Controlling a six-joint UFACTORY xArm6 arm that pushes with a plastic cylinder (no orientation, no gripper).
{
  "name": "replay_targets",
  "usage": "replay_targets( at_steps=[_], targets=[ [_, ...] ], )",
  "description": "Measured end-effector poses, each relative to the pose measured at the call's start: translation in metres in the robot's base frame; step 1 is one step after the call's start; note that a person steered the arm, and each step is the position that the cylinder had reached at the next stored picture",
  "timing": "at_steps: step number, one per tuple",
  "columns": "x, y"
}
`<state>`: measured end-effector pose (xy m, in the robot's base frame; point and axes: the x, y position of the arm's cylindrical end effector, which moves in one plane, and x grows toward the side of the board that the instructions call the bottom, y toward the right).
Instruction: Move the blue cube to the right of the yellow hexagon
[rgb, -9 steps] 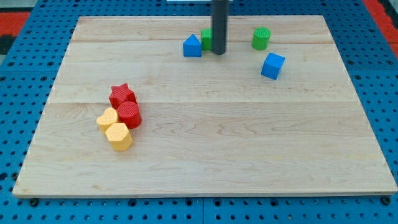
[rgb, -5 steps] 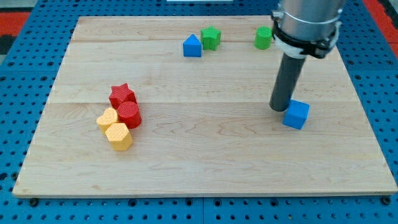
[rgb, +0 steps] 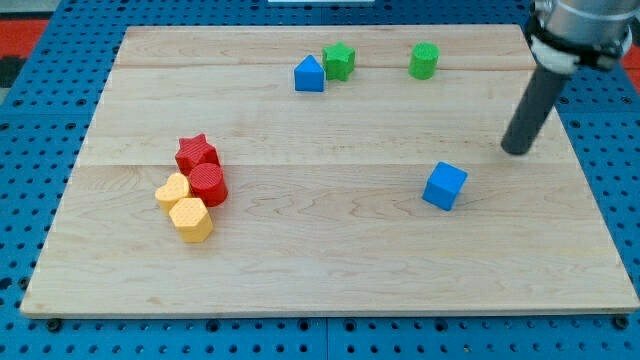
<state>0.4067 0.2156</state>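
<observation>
The blue cube (rgb: 444, 186) sits on the wooden board (rgb: 330, 270) right of centre. The yellow hexagon (rgb: 191, 219) is at the board's left, lowest of a cluster, touching a second yellow block (rgb: 172, 190). My tip (rgb: 517, 151) is up and to the right of the blue cube, apart from it, near the board's right edge. The rod (rgb: 533, 100) leans up toward the view's top right.
A red star (rgb: 197, 153) and a red cylinder (rgb: 208, 184) touch the yellow blocks. A blue triangular block (rgb: 309, 74), a green star (rgb: 339, 61) and a green cylinder (rgb: 424, 60) stand near the board's top edge.
The blue cube went from the upper right down to the board's middle right, then a little left. My tip moved from the top centre down beside the cube, then away up and right.
</observation>
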Motion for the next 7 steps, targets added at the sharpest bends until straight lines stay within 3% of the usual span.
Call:
replay_targets(
  at_steps=[2,3,4,5,7],
  targets=[
    [0.055,-0.050],
    [0.017,-0.083],
    [0.039,-0.109],
    [0.080,-0.084],
    [0.094,-0.074]
  ],
)
